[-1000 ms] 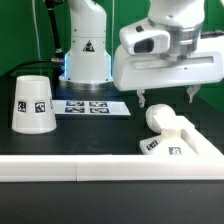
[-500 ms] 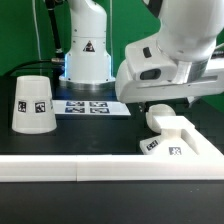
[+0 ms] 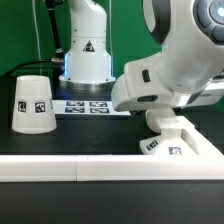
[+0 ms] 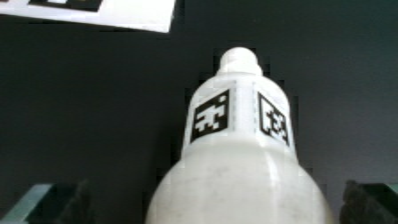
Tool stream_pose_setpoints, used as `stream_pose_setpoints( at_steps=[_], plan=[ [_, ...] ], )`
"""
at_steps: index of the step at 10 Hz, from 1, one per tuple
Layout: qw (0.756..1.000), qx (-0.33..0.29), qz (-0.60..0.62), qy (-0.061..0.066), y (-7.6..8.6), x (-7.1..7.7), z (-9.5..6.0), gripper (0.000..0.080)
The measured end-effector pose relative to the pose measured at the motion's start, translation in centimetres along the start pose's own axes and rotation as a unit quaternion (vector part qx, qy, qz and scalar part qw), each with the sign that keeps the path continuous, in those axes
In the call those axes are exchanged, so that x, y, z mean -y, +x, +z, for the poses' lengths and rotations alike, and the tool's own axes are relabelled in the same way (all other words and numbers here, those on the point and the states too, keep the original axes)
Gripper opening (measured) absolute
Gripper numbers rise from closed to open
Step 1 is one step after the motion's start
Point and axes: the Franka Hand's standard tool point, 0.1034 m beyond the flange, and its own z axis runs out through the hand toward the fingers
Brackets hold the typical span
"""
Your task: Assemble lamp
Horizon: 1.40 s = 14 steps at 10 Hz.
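On the table [image 3: 100, 135], shade [image 3: 33, 103] stands wide end down, inside hidden; gripper [image 4: 214, 205] spread either side of bulb [image 4: 240, 130].

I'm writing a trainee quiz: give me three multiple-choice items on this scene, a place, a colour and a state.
1. The shade stands at: A the exterior view's right; B the exterior view's left; C nowhere in view.
2. The bulb is: A red; B black; C white.
3. The gripper is: A open around the bulb; B shut on the shade; C out of view.
Key: B, left of the marker board; C, white in the wrist view; A, gaps beside the bulb.
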Motion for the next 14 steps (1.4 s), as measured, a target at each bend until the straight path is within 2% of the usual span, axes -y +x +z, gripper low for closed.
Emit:
stream_pose_setpoints(
  at_steps=[5,7,8,11,12,14],
  plan=[
    [1.000,-0.007,-0.001,-0.002,0.6,0.3,1.6,0.0698],
    [1.000,-0.012,-0.001,-0.002,0.8,0.3,1.8,0.0698],
    [1.000,-0.012,0.000,-0.001,0.8,0.2,1.8,0.0586],
    [1.000,-0.014,-0.003,0.001,0.8,-0.2,1.6,0.0576],
    [1.000,-0.018,-0.019,0.005,0.8,-0.7,1.1,0.0576],
    [0.999,-0.014,-0.033,0.015,-0.8,-2.1,-1.5,0.0576]
  ],
)
